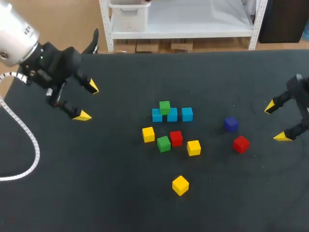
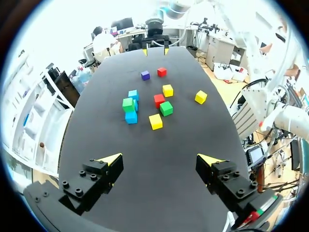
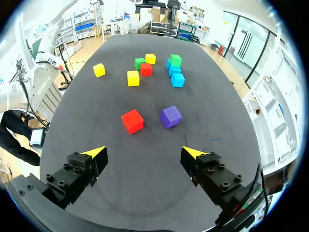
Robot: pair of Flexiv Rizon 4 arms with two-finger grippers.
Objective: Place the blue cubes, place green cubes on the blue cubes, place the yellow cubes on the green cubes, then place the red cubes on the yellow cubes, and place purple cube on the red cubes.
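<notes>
Right gripper [image 3: 144, 152] near red cube [image 3: 132, 121]

Eleven cubes in all: three blue cubes [image 1: 187, 114], two green cubes [image 1: 163, 143], three yellow cubes [image 1: 180, 185], two red cubes [image 1: 241, 143], one purple cube [image 1: 231, 124]. One green sits atop the blue row; ten rest on the desk [image 1: 120, 193].
</notes>
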